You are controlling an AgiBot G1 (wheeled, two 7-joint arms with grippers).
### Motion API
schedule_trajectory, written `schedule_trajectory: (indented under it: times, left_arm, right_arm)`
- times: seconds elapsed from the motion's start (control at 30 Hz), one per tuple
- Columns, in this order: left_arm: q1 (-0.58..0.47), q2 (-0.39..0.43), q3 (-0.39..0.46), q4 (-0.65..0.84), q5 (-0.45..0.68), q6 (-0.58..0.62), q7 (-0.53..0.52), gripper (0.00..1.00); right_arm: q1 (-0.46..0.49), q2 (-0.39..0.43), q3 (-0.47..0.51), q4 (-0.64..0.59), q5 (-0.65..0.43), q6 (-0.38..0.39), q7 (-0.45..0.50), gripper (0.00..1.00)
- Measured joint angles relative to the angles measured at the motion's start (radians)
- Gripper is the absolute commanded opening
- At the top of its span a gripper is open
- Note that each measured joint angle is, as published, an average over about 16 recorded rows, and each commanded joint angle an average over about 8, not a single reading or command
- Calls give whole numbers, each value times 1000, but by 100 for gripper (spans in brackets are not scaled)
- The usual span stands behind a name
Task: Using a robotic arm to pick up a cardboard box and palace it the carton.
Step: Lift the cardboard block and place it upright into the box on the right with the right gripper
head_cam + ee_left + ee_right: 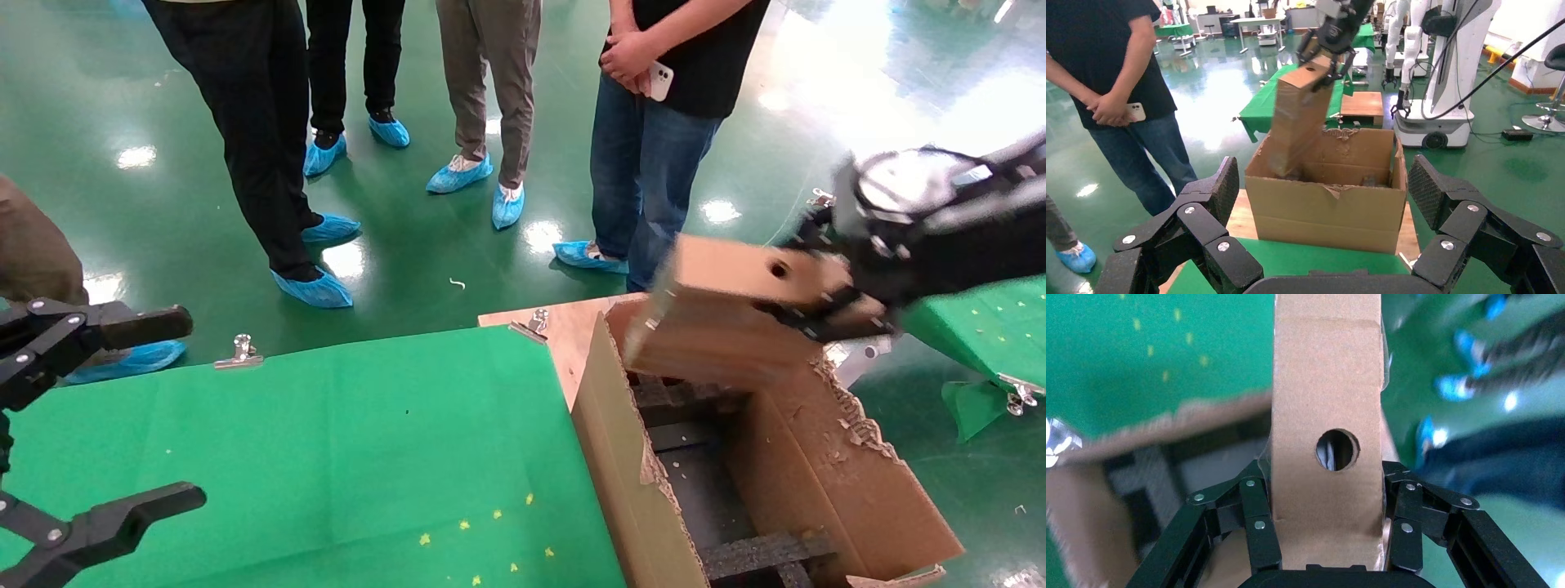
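Note:
My right gripper point(825, 306) is shut on the cardboard box point(727, 318), a small brown box with a round hole. It holds the box tilted, with the low end dipping into the far corner of the open carton point(825, 482). Black foam inserts point(711, 490) line the carton's inside. In the right wrist view the fingers point(1257, 514) clamp both sides of the box point(1327, 386) above the carton rim point(1168, 422). The left wrist view shows the box point(1300, 119) held by the right gripper point(1324, 52) over the carton point(1327, 208). My left gripper point(106, 416) is open and empty at the table's left.
A green cloth table point(327, 457) lies left of the carton, held by metal clips point(241, 351). The carton stands on a wooden board point(564, 327). Several people point(670, 122) stand close behind. Another green table point(989, 327) is at the right.

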Motion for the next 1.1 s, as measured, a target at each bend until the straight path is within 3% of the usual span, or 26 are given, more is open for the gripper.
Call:
schedule_trajectory:
  times: [0.37,0.8,1.1]
  left_arm:
    - [0,0,0,0,0,0,0,100]
    - [0,0,0,0,0,0,0,100]
    - [0,0,0,0,0,0,0,100]
  right_arm:
    - [1,97,-103,2,-25,14,-3,0]
    - [-29,110,-151,-11,-24,34,-13,0]
    - [-87,115,-167,-6,0,120,113,0]
